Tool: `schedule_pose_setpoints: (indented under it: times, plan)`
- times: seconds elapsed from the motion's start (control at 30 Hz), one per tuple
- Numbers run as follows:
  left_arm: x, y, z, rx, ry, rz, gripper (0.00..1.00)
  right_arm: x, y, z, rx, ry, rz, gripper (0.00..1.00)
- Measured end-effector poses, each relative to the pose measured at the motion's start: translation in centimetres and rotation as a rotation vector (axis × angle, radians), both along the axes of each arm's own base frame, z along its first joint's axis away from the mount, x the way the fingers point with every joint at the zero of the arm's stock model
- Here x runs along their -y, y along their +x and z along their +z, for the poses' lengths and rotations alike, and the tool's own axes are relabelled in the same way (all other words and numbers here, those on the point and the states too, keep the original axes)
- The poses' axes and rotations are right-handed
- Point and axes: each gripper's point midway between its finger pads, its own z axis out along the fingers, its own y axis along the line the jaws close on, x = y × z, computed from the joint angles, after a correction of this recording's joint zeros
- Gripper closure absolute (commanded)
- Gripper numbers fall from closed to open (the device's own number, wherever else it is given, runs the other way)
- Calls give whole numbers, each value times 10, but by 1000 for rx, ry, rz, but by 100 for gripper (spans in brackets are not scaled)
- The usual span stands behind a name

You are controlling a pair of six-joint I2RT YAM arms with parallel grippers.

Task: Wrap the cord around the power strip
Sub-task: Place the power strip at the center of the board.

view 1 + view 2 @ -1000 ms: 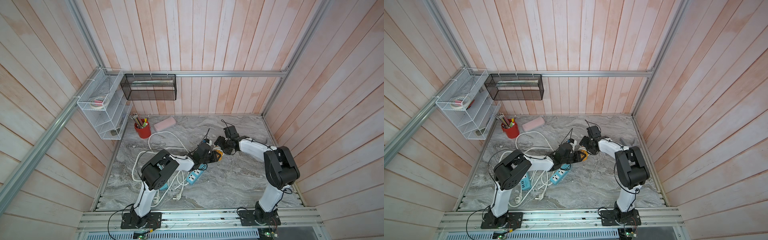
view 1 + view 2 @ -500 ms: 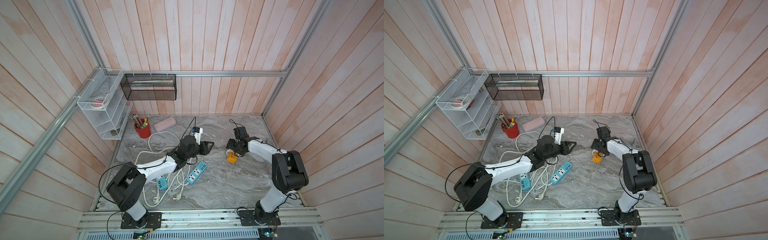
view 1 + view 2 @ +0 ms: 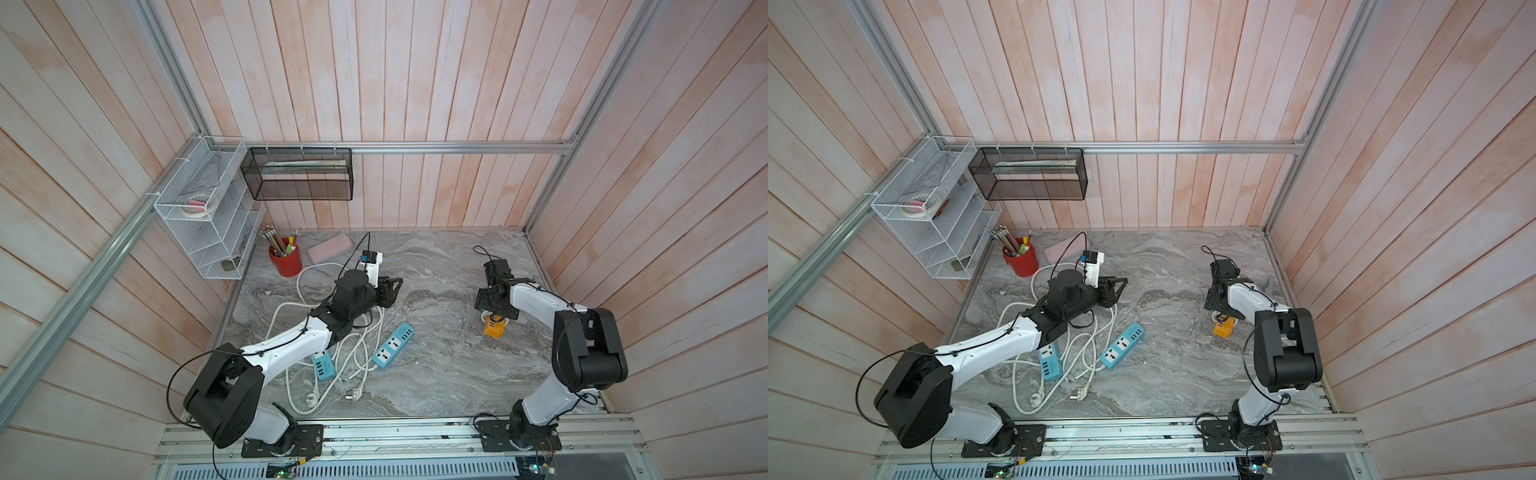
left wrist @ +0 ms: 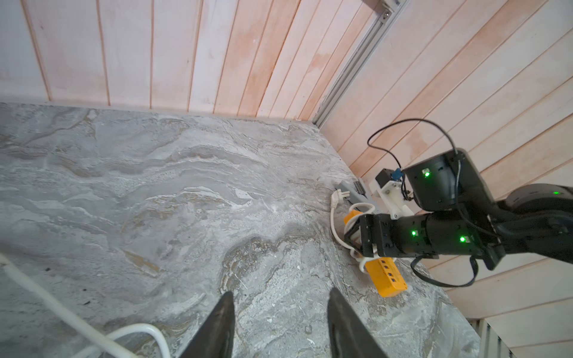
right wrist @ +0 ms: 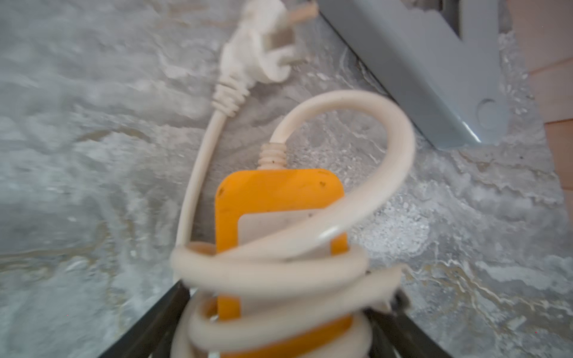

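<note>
Straddling the orange power strip [image 5: 279,192] and wound cord [image 5: 269,272], the right tool [image 5: 288,294] has an unclear grip; best backing off straight, sparing coils. The left tool [image 4: 280,293] hangs released, empty.

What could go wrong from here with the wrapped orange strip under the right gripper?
1. The last loop of the cord arches loosely off the orange power strip, and the plug lies free, so the coils may unwind.
2. The right gripper straddles the coils. Lifting away could snag one and drag the strip.
3. The left arm lies over the tangled cords of the blue strips and could catch them when it moves.
</note>
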Motion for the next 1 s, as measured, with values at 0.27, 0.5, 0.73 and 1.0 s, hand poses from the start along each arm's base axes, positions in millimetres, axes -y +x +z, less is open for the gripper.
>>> schedule_pose_setpoints:
  times: [0.27,0.5,0.73,1.0]
  plan:
    - [-12,3,-9,-21,32,33,51,13,-21,-9,-112,-67,16,6]
    - [-18,1,-17,-61,82,42,51,12,-38,2,-157,-60,33,5]
    - [-21,-1,-16,-70,92,43,51,4,-26,37,-88,-48,50,5]
    - [-22,-2,-19,-83,101,43,51,-2,-18,51,-72,-63,73,5]
